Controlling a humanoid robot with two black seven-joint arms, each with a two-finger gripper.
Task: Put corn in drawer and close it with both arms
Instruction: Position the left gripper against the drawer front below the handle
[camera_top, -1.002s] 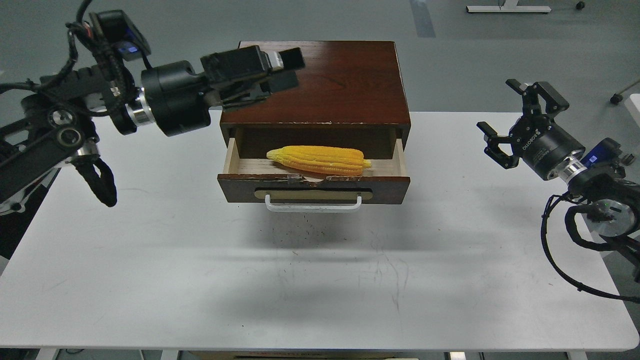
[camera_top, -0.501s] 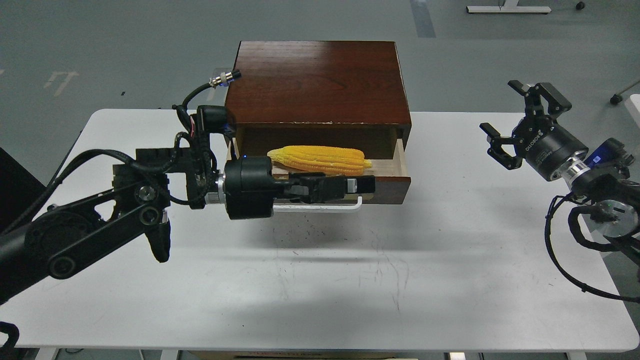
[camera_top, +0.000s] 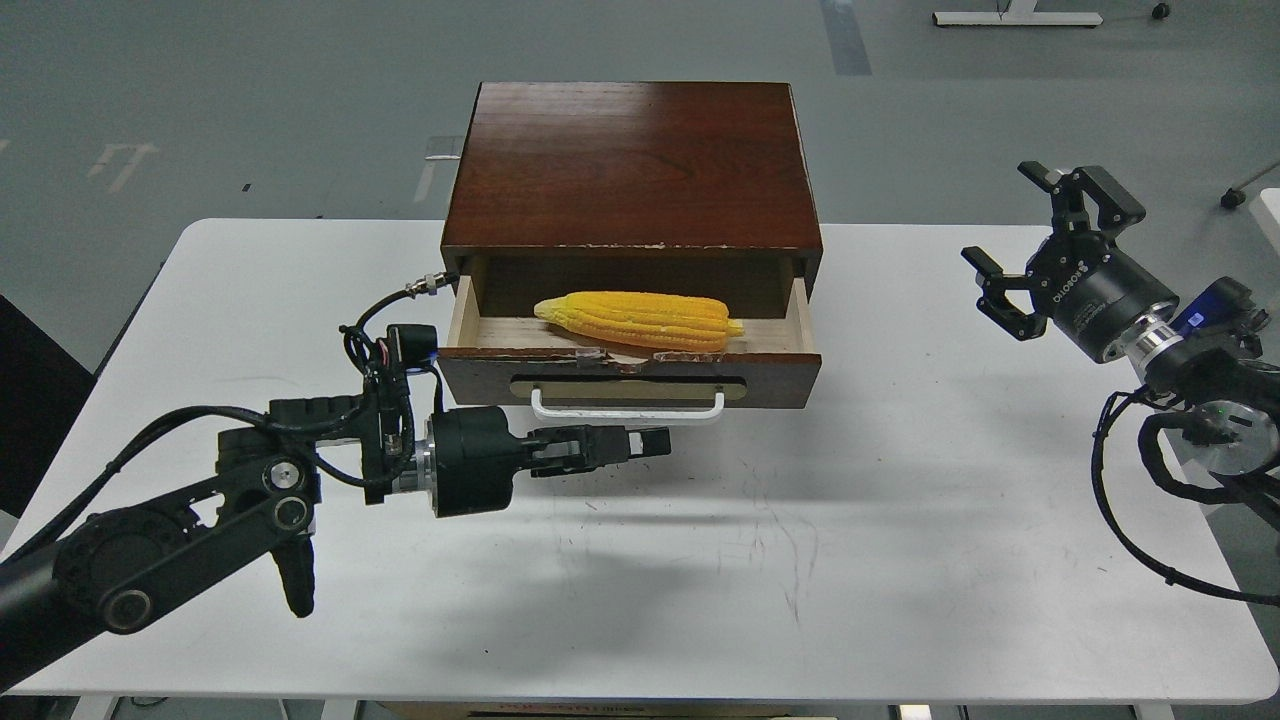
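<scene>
Evenly and brightly lit from overhead. Broad pale glare across the top of the wooden cabinet (camera_top: 640, 160), strongest right of its middle. Soft, blurred shadows on the white table (camera_top: 700, 560): a wide band in front of the drawer (camera_top: 630, 375), another fainter one nearer the front edge. Sharp throughout, kernel rows on the corn (camera_top: 640, 318) crisp. Slight bowing of the table's edges toward the corners. Scuffs on the tabletop plainly visible.

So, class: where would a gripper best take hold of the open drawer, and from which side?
Grip the white bar handle on the drawer front, coming from the front. The bar runs level and stands off the panel, leaving room for fingers above and below.
</scene>
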